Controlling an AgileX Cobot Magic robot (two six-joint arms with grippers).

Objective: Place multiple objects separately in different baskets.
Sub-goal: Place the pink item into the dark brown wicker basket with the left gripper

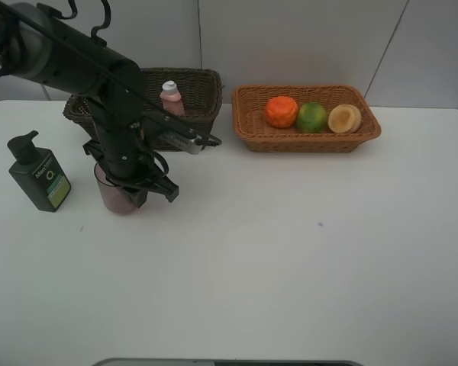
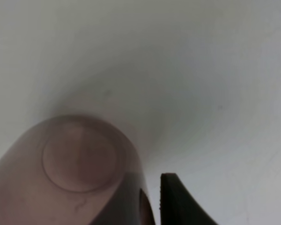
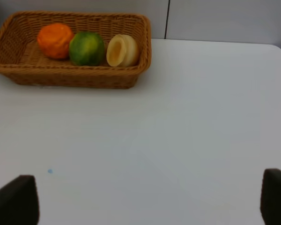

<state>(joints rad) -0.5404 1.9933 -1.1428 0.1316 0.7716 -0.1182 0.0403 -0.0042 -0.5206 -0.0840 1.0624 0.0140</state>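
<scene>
A translucent pink-brown cup point(image 1: 119, 198) stands on the white table, left of the middle. My left gripper point(image 1: 140, 187) is down around it. In the left wrist view the cup point(image 2: 79, 159) fills the lower left and one black fingertip point(image 2: 172, 199) stands beside its wall with a thin gap; the other finger shows dark through the wall. The slim pink white-capped bottle point(image 1: 171, 97) stands in the dark brown basket point(image 1: 204, 82). The orange fruit point(image 1: 281, 111), green fruit point(image 1: 312, 117) and pale peach-like fruit point(image 1: 344, 119) lie in the light tan basket point(image 1: 305, 142). My right gripper point(image 3: 147, 199) is open and empty above bare table.
The dark green pump bottle point(image 1: 40, 174) stands upright on the table to the left of the cup. The left arm point(image 1: 69, 53) reaches over the dark basket's front. The tan basket point(image 3: 70, 77) with the three fruits shows in the right wrist view.
</scene>
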